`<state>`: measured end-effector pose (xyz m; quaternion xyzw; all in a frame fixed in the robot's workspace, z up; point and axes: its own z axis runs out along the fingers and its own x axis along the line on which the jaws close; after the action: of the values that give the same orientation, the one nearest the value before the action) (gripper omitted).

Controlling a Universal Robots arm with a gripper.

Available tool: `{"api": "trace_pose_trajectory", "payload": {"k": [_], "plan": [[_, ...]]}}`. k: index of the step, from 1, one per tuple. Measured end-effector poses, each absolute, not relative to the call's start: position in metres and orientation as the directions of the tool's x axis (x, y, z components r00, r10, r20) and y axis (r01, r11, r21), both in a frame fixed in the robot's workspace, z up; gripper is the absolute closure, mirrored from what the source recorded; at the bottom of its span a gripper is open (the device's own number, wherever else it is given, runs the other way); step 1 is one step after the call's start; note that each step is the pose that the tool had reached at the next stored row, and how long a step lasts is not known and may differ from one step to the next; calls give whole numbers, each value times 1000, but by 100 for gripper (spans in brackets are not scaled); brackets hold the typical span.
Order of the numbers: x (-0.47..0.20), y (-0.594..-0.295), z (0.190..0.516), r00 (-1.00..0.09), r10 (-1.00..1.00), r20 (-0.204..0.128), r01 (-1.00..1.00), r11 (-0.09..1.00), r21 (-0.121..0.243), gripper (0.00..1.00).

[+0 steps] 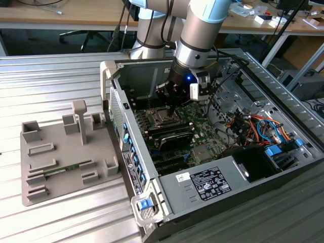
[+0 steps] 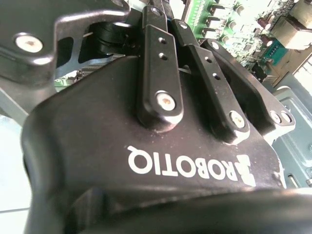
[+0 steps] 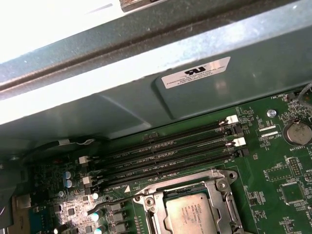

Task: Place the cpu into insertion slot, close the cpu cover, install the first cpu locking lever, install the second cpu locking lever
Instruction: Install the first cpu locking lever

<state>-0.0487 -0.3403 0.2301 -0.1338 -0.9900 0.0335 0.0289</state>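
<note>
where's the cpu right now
The cpu sits in the insertion slot on the green board, framed by the cpu cover, just beside the long memory slots in the first wrist view.

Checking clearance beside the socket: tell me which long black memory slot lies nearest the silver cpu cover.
The last of the four long black memory slots, directly bordering the silver metal cpu cover; the other three lie toward the case wall.

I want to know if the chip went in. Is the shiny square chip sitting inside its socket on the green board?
Yes, in the first wrist view the cpu lies flat in the insertion slot, with the cpu cover framing it.
</note>
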Motion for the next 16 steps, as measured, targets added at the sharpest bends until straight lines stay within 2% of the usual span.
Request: {"api": "trace_pose_trajectory", "payload": {"k": [16], "plan": [[-49,-340,230,-964,260,48,256,964,-74,90]]}}
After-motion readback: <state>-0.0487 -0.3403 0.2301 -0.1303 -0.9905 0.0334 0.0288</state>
